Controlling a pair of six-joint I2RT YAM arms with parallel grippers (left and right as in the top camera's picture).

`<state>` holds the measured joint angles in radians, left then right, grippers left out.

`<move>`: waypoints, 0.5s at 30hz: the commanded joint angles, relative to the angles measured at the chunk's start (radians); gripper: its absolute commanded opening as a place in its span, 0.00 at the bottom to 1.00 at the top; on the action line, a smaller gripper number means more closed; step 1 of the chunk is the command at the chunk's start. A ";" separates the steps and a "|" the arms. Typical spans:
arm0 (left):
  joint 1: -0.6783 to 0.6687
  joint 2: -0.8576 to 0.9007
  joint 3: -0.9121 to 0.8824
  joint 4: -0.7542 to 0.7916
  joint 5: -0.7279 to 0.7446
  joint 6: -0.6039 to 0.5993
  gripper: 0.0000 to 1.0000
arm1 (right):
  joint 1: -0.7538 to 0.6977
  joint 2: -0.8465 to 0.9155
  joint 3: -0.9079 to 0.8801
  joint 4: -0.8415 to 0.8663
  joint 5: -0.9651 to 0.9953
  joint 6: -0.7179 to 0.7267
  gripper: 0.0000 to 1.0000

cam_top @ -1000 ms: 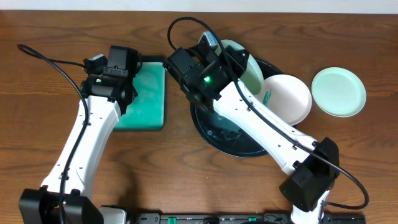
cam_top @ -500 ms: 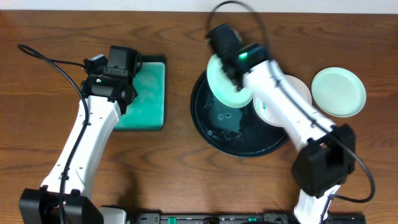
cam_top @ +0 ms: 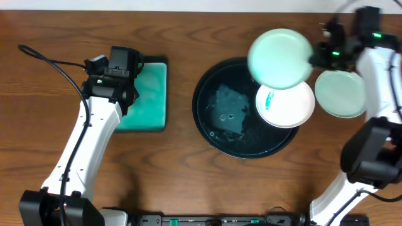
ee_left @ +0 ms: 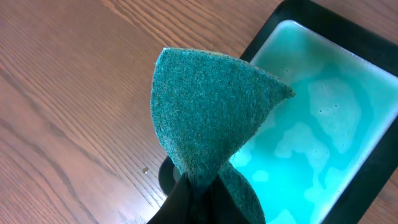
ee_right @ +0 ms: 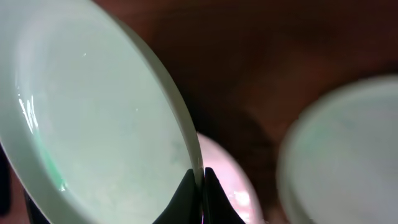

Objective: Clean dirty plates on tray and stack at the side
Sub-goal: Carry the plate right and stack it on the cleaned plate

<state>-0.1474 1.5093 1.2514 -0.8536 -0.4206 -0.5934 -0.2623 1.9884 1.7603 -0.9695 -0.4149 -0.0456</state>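
The right gripper [ee_right: 200, 180] is closed tight on the rim of a mint-green plate [cam_top: 281, 58]. Its two fingers pinch the edge, and the plate stands at a slant to the wrist camera. From overhead this plate hangs in the air near the far edge of the table [cam_top: 188, 31], above the far right part of the round black tray [cam_top: 204, 125]. In that view it overlaps the top of the white plate [cam_top: 289, 108].

The white plate lies on the right side of the tray, reaching out over the rim. It carries a small teal smear [cam_top: 270, 99] on its left part. A second mint-green plate [cam_top: 341, 94] lies flat on the wood near the right edge of the table, just beside the white plate. Whether the two touch cannot be told. The floor of the tray shows wet, shiny patches.

The left gripper [ee_left: 199, 185] is clamped shut on a green scrubbing pad [ee_left: 208, 112]. It is pinched at its lower end, so it folds up into a rounded cone. The pad is held over the left edge of the sponge tray [cam_top: 151, 94], partly above its black rim and partly above bare wood. The sponge tray is rectangular and sits toward the far left part of the table, well apart from the round tray. Its inside is teal with paler patches.
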 commanded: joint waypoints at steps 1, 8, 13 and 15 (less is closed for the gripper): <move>0.002 0.000 -0.004 -0.001 -0.009 0.017 0.07 | -0.137 0.022 -0.055 0.024 -0.125 0.069 0.01; 0.002 0.000 -0.004 0.000 -0.009 0.017 0.07 | -0.360 0.024 -0.140 0.108 -0.158 0.106 0.01; 0.002 0.000 -0.004 0.002 -0.009 0.017 0.07 | -0.465 0.024 -0.219 0.183 -0.066 0.187 0.01; 0.002 0.000 -0.004 0.002 -0.009 0.017 0.07 | -0.488 0.024 -0.251 0.220 -0.053 0.199 0.01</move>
<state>-0.1474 1.5093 1.2514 -0.8528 -0.4206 -0.5934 -0.7277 2.0056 1.5478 -0.7757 -0.4881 0.0948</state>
